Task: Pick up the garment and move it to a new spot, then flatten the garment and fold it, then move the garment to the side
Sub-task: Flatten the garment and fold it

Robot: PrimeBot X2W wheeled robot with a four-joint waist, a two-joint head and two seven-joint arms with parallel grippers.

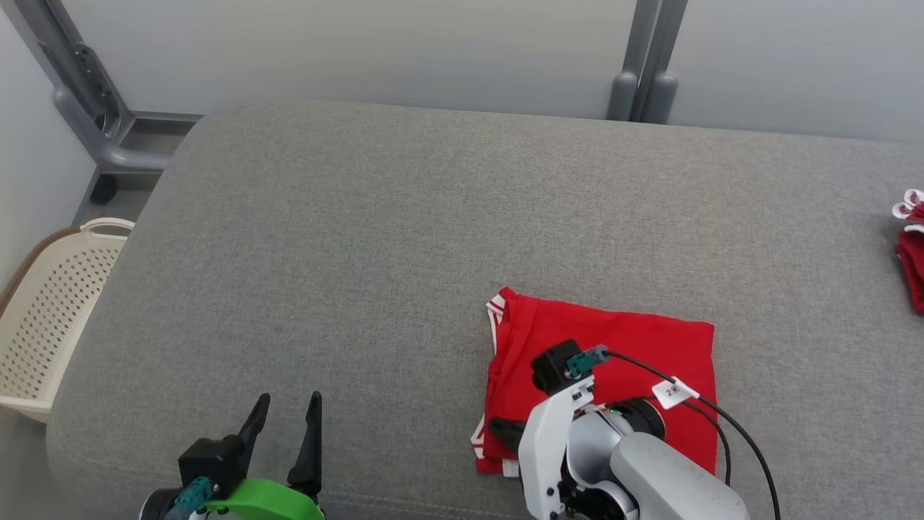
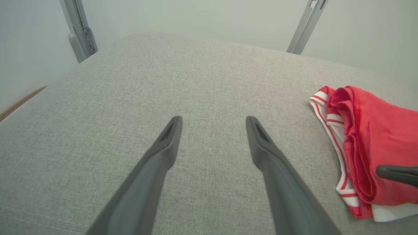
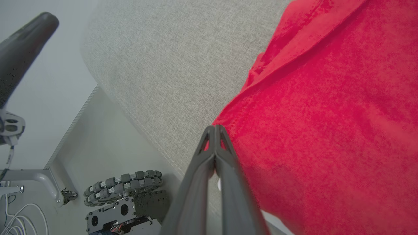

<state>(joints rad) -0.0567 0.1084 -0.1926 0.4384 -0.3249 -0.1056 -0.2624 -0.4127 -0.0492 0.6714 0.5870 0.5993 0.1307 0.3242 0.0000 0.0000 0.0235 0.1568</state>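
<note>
The garment (image 1: pixel 635 361) is red with white striped trim and lies folded in a rough square on the grey cushioned surface (image 1: pixel 361 253), near its front edge. My right gripper (image 1: pixel 499 426) sits at the garment's near left edge, and in the right wrist view its fingers (image 3: pixel 215 128) are pressed together on the red hem (image 3: pixel 310 130). The left wrist view shows the garment (image 2: pixel 375 140) at the right with that dark fingertip (image 2: pixel 392 173) lying on the folds. My left gripper (image 1: pixel 289 399) stands open over bare cushion to the left, with nothing between its fingers (image 2: pixel 163 153).
A cream perforated basket (image 1: pixel 50 318) stands on the floor off the cushion's left side. Another red and white cloth (image 1: pixel 911 245) lies at the far right edge. Grey metal frame posts (image 1: pixel 642 79) rise behind. The robot's wheeled base (image 3: pixel 124 192) shows below the cushion's front edge.
</note>
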